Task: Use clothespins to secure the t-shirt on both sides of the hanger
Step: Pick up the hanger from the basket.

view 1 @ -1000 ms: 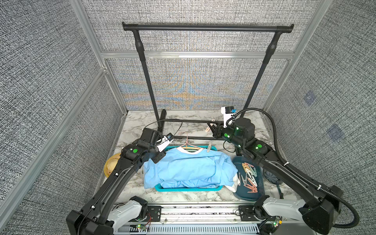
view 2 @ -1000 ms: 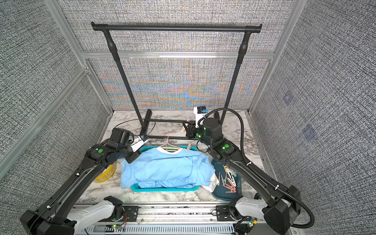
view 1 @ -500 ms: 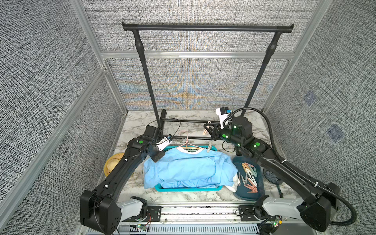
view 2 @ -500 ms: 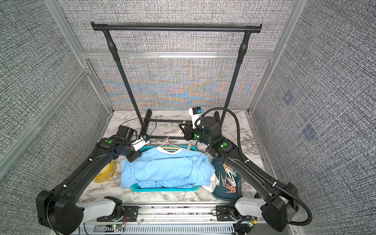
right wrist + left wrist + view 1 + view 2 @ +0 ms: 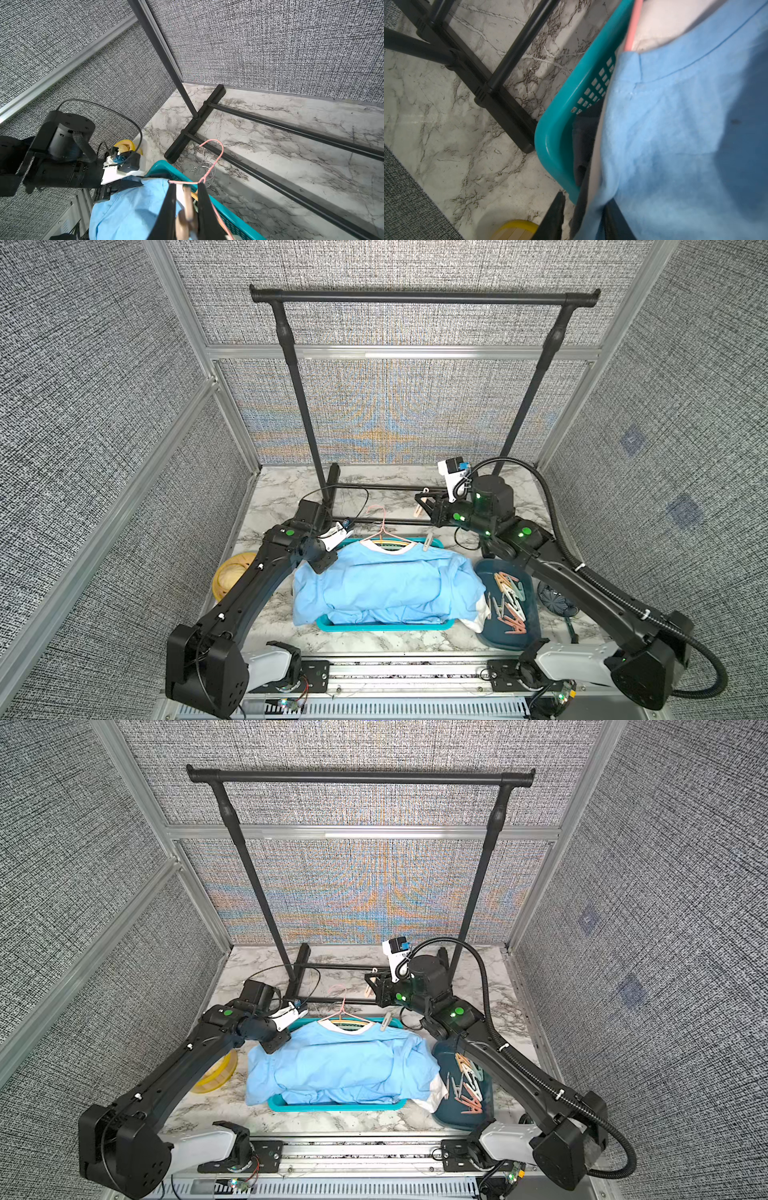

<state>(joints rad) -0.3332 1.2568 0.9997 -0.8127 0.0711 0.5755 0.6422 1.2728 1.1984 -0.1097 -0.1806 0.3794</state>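
The light blue t-shirt (image 5: 386, 585) (image 5: 340, 1065) lies over a teal basket (image 5: 382, 624) on a pink hanger (image 5: 380, 526) (image 5: 212, 164). A pale clothespin (image 5: 428, 542) (image 5: 385, 1021) is clipped at the shirt's right shoulder. My left gripper (image 5: 324, 564) (image 5: 585, 199) sits at the left shoulder, jaws narrow but open. The shirt's edge (image 5: 685, 124) lies between them, and bare table shows beside one finger (image 5: 554, 218). My right gripper (image 5: 423, 499) (image 5: 187, 186) hovers behind the basket, shut on a beige clothespin (image 5: 188, 207) (image 5: 368, 990). Several more clothespins (image 5: 509, 601) lie in a dark blue tray (image 5: 511, 639).
A black clothes rack (image 5: 424, 296) stands at the back, its base bars (image 5: 500, 104) (image 5: 291, 128) on the marble table just behind the basket (image 5: 556, 133). A yellow-rimmed bowl (image 5: 232, 576) (image 5: 517, 228) sits left of the basket. Grey panel walls close in three sides.
My left arm has swung in and dropped onto the shirt's left shoulder, and its jaws have narrowed. My right gripper has shifted slightly left with the beige clothespin still in it.
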